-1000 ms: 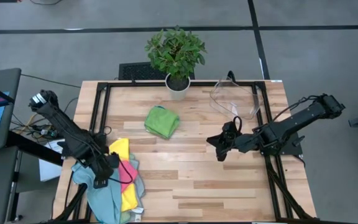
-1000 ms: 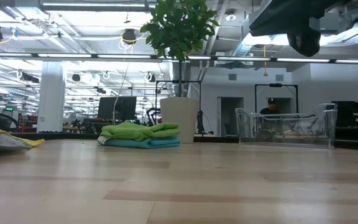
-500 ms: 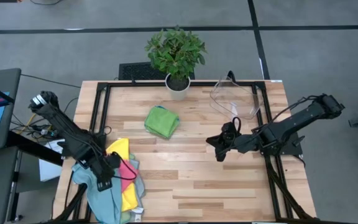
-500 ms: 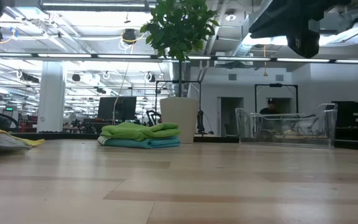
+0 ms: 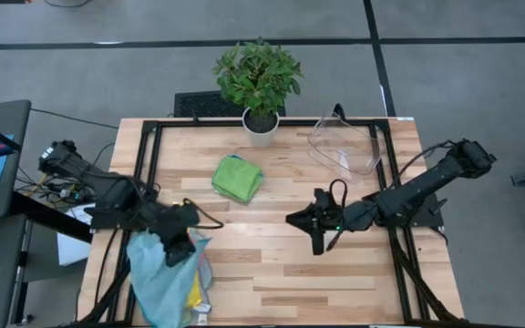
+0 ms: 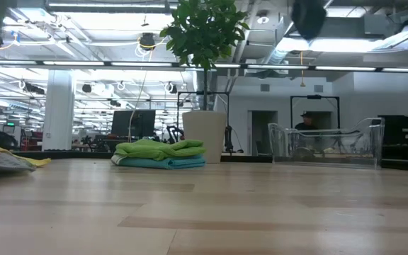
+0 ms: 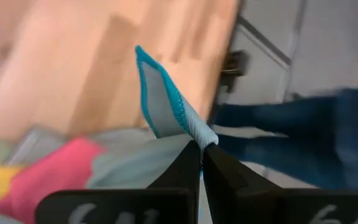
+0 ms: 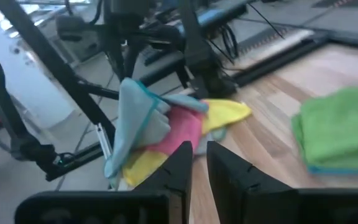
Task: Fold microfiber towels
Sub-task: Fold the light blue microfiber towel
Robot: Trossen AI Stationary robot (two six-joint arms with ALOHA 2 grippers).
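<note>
Pale teal towel [image 7: 166, 106] hangs pinched in the left pincer [image 7: 201, 155].

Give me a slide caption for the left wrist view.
Left gripper shut on a pale teal towel's corner, lifted above the towel pile.

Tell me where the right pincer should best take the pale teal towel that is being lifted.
Probably the free hanging corner of the pale teal towel, from the table's centre side. The left pincer pinches one corner, so the cloth drapes down over the pile.
</note>
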